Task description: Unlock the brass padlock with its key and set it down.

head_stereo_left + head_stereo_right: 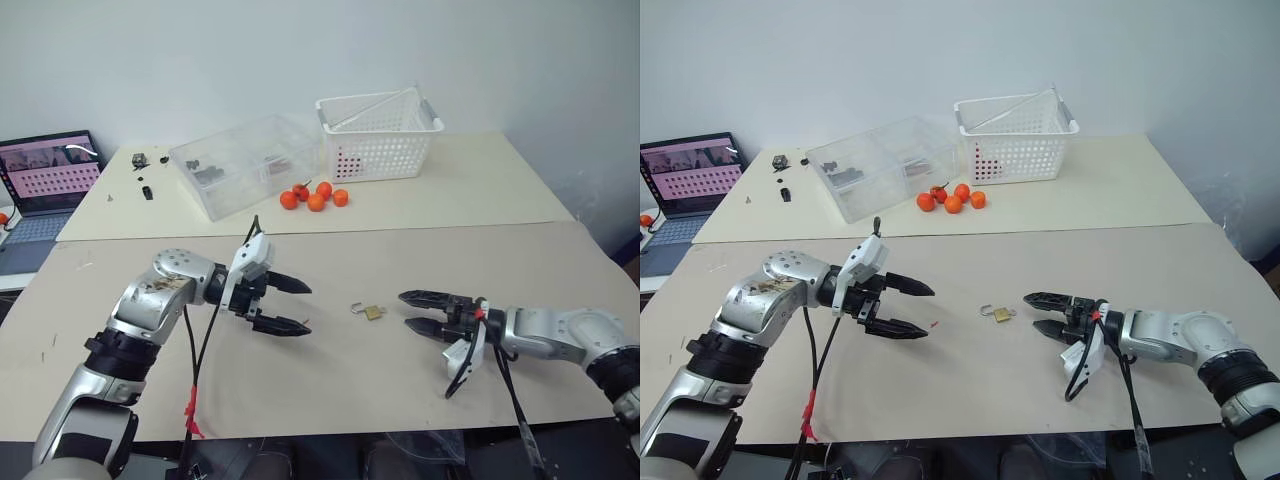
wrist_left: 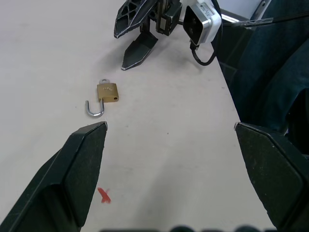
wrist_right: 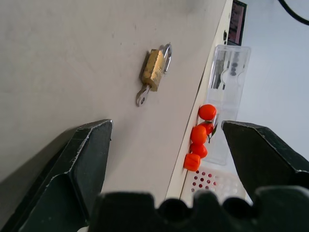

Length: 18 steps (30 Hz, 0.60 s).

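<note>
Found the brass padlock (image 1: pixel 373 312) lying flat on the table (image 1: pixel 330 390), about midway between the two grippers and touching neither. Saw its shackle (image 2: pixel 94 110) swung open, with what looked like the key (image 2: pixel 104 82) poking out of the other end, so judged the unlocking and setting-down pretty much done. Caught the left gripper (image 1: pixel 305 308) spread wide, holding nothing, hovering well above the table and aimed at the lock from one side. Same deal for the right gripper (image 1: pixel 404 309): spread wide, empty, pointed at the lock from the opposite side, near it but clearly apart. Guessed solid metal here, so stiff, dense for its size yet light overall, nothing fragile. Figured slippery too, given smooth brass faces and a thin rounded shackle. Reckoned the flat sides of the body the best place to pinch, rather than the shackle, likely to pivot and swing loose once unlocked. Would've steered clear of grabbing by the key as well, being tiny and prone to twisting. Expected trouble getting fingers around something lying so low, with a real chance of skating it across the table instead of lifting. Noticed a small red scrap (image 2: pixel 104 195) near the left gripper, plus oranges (image 1: pixel 315 195), a white basket (image 1: pixel 380 135) and a clear box (image 1: pixel 245 165) way off at the back, none of it in the way.
</note>
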{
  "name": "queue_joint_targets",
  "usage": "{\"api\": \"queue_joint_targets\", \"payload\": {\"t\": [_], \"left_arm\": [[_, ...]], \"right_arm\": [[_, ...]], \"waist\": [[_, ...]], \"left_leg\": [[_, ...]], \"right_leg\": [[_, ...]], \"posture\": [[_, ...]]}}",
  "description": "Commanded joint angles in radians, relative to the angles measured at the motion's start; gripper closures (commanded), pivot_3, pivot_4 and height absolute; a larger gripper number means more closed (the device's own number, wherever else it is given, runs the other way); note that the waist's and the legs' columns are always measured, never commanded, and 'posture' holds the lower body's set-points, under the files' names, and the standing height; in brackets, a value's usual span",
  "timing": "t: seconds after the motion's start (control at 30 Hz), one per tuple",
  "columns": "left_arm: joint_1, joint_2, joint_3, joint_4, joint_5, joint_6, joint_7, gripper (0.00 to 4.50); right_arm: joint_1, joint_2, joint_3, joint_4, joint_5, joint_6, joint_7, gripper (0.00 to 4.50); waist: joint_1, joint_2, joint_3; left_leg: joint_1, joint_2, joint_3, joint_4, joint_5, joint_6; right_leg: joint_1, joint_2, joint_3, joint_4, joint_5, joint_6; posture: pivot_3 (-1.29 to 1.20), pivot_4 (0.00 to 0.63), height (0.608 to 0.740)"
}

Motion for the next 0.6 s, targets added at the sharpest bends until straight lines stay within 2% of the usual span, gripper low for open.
{"api": "queue_joint_targets", "payload": {"t": [0.03, 0.1, 0.13, 0.17, 0.23, 0.33, 0.4, 0.5, 0.6], "left_arm": [[-0.02, -0.015, 0.03, 0.027, 0.019, -0.081, 0.022, 0.0], [-0.019, -0.032, 0.057, 0.065, 0.044, -0.172, 0.054, 0.0], [-0.017, -0.035, 0.066, 0.089, 0.065, -0.213, 0.078, 0.0], [-0.014, -0.035, 0.072, 0.107, 0.085, -0.258, 0.095, 0.0], [-0.007, -0.029, 0.073, 0.122, 0.118, -0.308, 0.118, 0.0], [0.005, -0.023, 0.09, 0.111, 0.127, -0.343, 0.14, 0.0], [0.01, -0.024, 0.12, 0.093, 0.095, -0.334, 0.148, 0.0], [0.015, -0.001, 0.165, 0.076, 0.085, -0.315, 0.182, 0.0], [0.031, 0.009, 0.231, 0.045, 0.05, -0.242, 0.25, 0.0]], "right_arm": [[0.041, -0.012, -0.004, 0.136, 0.379, 0.02, 0.368, 0.03], [0.091, 0.012, -0.04, 0.024, 0.858, 0.253, 0.73, 0.03], [0.112, 0.008, -0.07, -0.095, 1.097, 0.452, 0.904, 0.03], [0.124, -0.003, -0.098, -0.201, 1.273, 0.631, 1.027, 0.03], [0.135, -0.043, -0.141, -0.361, 1.482, 0.876, 1.169, 0.03], [0.138, -0.111, -0.221, -0.552, 1.707, 1.175, 1.275, 0.03], [0.131, -0.133, -0.279, -0.618, 1.782, 1.304, 1.298, 0.03], [0.144, -0.131, -0.352, -0.671, 1.794, 1.397, 1.273, 0.03], [0.214, -0.071, -0.422, -0.698, 1.781, 1.433, 1.19, 0.03]], "waist": [[-0.001, -0.001, 0.001], [-0.005, -0.003, 0.002], [-0.008, -0.003, 0.002], [-0.012, -0.003, 0.002], [-0.019, -0.001, 0.002], [-0.025, 0.005, 0.005], [-0.024, 0.005, 0.005], [-0.017, 0.005, 0.006], [-0.004, 0.004, 0.006]], "left_leg": [[0.0, 0.0, 0.0, 0.0, 0.0, 0.0], [0.002, 0.002, 0.0, 0.0, 0.0, 0.001], [0.001, 0.004, 0.0, 0.0, -0.001, 0.002], [-0.001, 0.005, 0.0, 0.001, -0.002, 0.004], [-0.004, 0.006, -0.001, 0.004, -0.004, 0.008], [-0.004, 0.007, -0.006, 0.009, -0.01, 0.018], [-0.005, 0.009, -0.006, 0.009, -0.012, 0.02], [-0.005, 0.012, -0.006, 0.009, -0.013, 0.021], [-0.007, 0.012, -0.006, 0.009, -0.013, 0.021]], "right_leg": [[0.001, 0.0, 0.0, -0.001, 0.0, 0.0], [0.006, 0.0, -0.001, -0.004, 0.0, 0.0], [0.009, 0.0, -0.001, -0.006, 0.0, 0.0], [0.009, 0.0, 0.0, -0.006, 0.0, 0.0], [0.009, -0.001, 0.001, -0.005, 0.0, -0.001], [0.006, 0.0, 0.003, 0.001, 0.0, -0.001], [0.003, 0.001, 0.004, 0.001, 0.0, -0.001], [0.002, 0.003, 0.002, 0.0, 0.0, 0.0], [-0.004, 0.003, 0.002, 0.0, 0.0, 0.0]], "posture": [[0.0, 0.15, 0.74], [0.0, 0.15, 0.74], [0.0, 0.15, 0.74], [0.0, 0.15, 0.74], [0.0, 0.15, 0.74], [0.0, 0.15, 0.74], [0.0, 0.15, 0.74], [0.0, 0.15, 0.74], [0.0, 0.15, 0.74]]}}
